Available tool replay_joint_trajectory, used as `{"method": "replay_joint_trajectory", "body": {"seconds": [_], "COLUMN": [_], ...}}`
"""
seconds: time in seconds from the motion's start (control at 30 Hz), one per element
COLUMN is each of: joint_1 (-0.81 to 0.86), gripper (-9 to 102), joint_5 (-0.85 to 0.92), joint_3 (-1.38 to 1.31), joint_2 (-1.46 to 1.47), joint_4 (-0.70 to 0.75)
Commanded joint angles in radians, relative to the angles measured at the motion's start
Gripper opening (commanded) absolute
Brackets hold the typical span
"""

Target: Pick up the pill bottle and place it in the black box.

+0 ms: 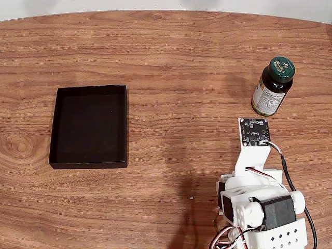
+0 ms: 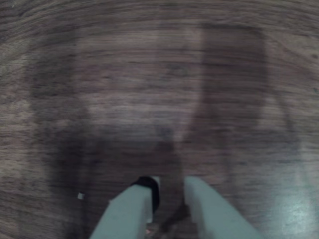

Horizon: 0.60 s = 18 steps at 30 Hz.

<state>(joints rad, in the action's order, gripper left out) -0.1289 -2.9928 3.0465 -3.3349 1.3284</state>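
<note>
Fixed view shows the wooden desk, the black box lying at nine o'clock and the pill bottle standing upright at two o'clock, well apart. Wrist view shows the tool over bare wood, its white fingers slightly apart, gripping nothing.

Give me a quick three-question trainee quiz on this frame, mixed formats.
1. True or false: the pill bottle already lies inside the black box.
2. In the fixed view, the bottle stands: A) left of the box, B) right of the box, beyond the arm, C) inside the box.
3. Fill in: in the wrist view, the pincer has only bare ____ tabletop between its fingers.

Key: 1 false; 2 B; 3 wooden. The bottle stands upright on the table, the box is empty, and the pincer holds nothing.
</note>
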Motion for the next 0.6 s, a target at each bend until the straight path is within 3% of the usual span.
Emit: {"method": "replay_joint_trajectory", "body": {"seconds": [0.0,0.57], "joint_1": [0.003,-0.005], "gripper": [3,5], "joint_5": [-0.002,-0.012], "joint_3": [-0.017,-0.017], "joint_2": [-0.003,-0.003], "joint_4": [0.175,0.175]}}
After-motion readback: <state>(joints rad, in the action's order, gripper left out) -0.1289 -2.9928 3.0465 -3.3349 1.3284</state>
